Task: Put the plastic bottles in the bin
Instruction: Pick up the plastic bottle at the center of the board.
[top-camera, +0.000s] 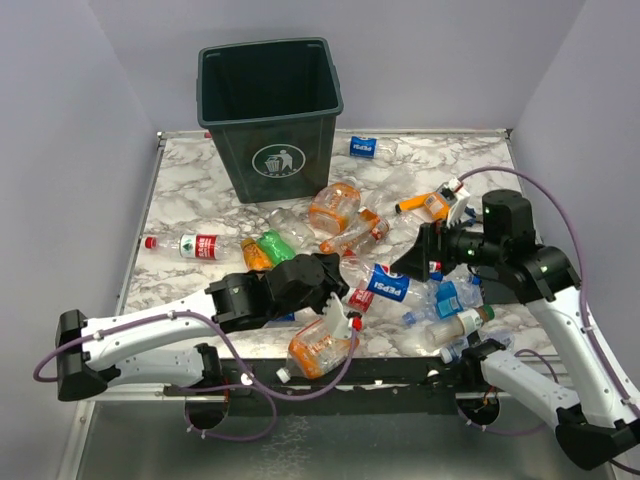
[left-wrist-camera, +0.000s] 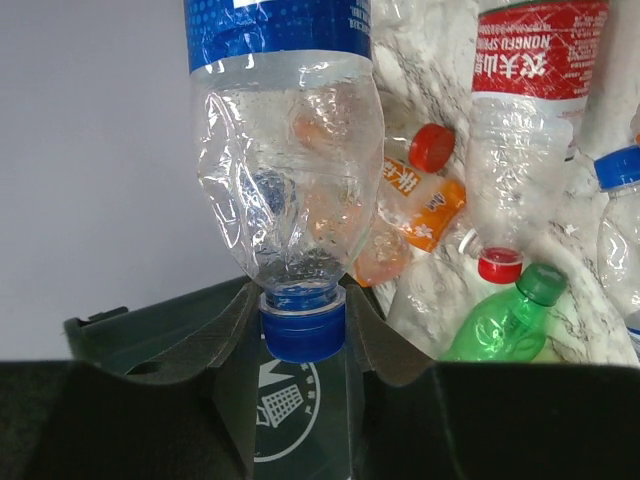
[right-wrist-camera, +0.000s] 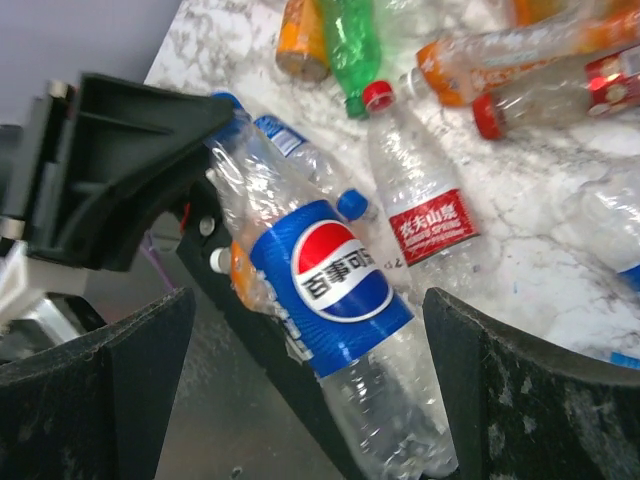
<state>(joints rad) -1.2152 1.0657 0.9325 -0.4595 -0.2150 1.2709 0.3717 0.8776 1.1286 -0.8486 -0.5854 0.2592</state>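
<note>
My left gripper (left-wrist-camera: 303, 322) is shut on the blue cap and neck of a clear Pepsi bottle (left-wrist-camera: 285, 160) with a blue label. In the top view this bottle (top-camera: 388, 283) lies across the middle front of the table between both grippers. The left gripper (top-camera: 338, 285) holds its cap end. My right gripper (right-wrist-camera: 310, 400) stands open with the bottle's body (right-wrist-camera: 335, 290) between its wide-apart fingers (right-wrist-camera: 540, 400), not touching them. The dark green bin (top-camera: 270, 115) with a white litter symbol stands at the back left. Several other plastic bottles (top-camera: 335, 205) lie scattered on the marble top.
A red-label bottle (top-camera: 195, 246) lies at the left and a green one (top-camera: 277, 247) beside my left arm. An orange-tinted bottle (top-camera: 318, 345) sits at the front edge. A blue-label bottle (top-camera: 365, 147) lies at the back. Grey walls close in three sides.
</note>
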